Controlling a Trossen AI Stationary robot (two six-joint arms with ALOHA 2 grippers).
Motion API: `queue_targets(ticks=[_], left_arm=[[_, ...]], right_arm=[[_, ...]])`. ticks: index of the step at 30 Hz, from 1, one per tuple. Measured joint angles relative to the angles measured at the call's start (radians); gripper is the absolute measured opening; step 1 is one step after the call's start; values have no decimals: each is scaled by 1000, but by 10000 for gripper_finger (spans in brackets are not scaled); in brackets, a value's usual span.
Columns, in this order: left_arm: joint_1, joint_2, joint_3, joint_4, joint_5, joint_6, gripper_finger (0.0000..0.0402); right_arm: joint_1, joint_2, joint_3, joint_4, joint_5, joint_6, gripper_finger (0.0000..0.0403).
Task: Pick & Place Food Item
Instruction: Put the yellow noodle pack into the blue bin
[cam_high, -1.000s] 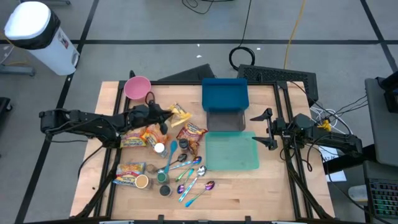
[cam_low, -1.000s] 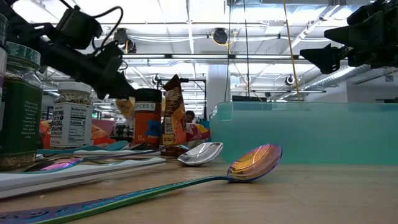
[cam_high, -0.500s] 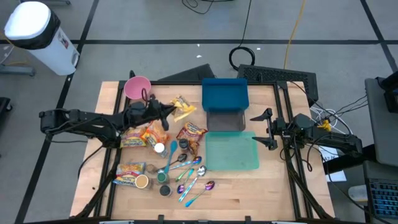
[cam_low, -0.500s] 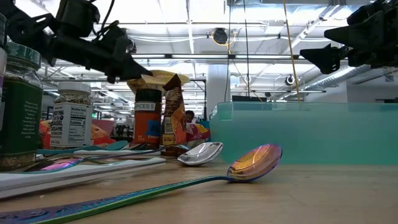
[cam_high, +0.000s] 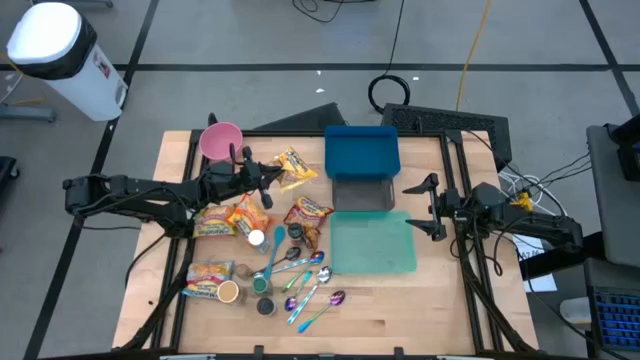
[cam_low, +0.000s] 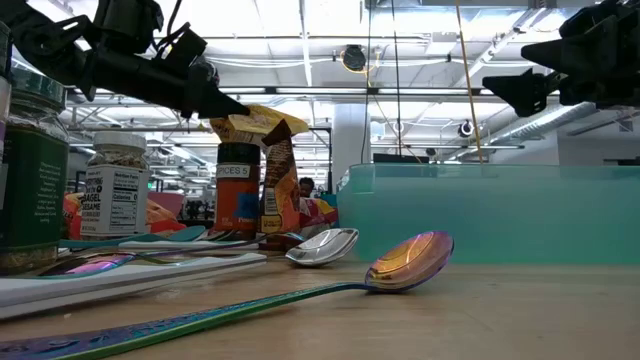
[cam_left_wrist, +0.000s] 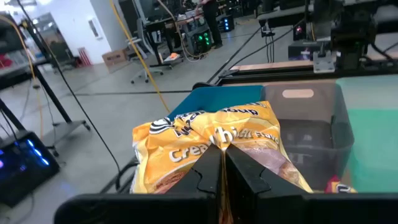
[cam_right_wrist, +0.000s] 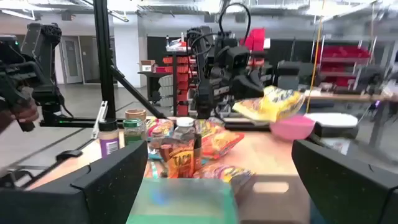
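Note:
A yellow snack bag (cam_high: 294, 167) hangs in the air over the table's far middle, just left of the blue bin (cam_high: 361, 152). My left gripper (cam_high: 270, 178) is shut on it; the bag also shows in the low view (cam_low: 256, 121) and in the left wrist view (cam_left_wrist: 205, 137). My right gripper (cam_high: 420, 207) waits open at the table's right side, beside the teal tray (cam_high: 372, 245), with nothing between its fingers. In the right wrist view the bag (cam_right_wrist: 273, 102) shows far off, held by the other arm. My left gripper pinches a crumpled fold at the bag's near edge (cam_left_wrist: 219, 142) between its two fingers (cam_left_wrist: 205, 177). The fingers come nearly level from the table's left. The bag sticks out past the fingertips, roughly flat and lifted clear of the table.
A clear grey bin (cam_high: 362, 195) sits between the blue bin and the teal tray. A pink bowl (cam_high: 221, 140) stands at the far left. Other snack bags (cam_high: 308, 213), spice jars (cam_low: 237, 190) and several spoons (cam_high: 305, 283) crowd the table's left middle and near side.
My left gripper has risen and rolled at the wrist, staying shut. The yellow bag has gone up with it, lifted clear of the other packets, and has shifted slightly toward the table's far edge.

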Motion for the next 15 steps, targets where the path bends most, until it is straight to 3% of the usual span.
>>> queue_targets(ticks=[3, 9, 15], left_arm=[[5, 0, 0, 12, 0, 41, 5], [28, 0, 1, 47, -1, 45, 16], [51, 0, 1, 47, 0, 45, 6]], right_arm=[[1, 0, 0, 71, -5, -48, 393], [9, 0, 0, 265, 48, 163, 393], [9, 0, 0, 420, 52, 212, 393]])
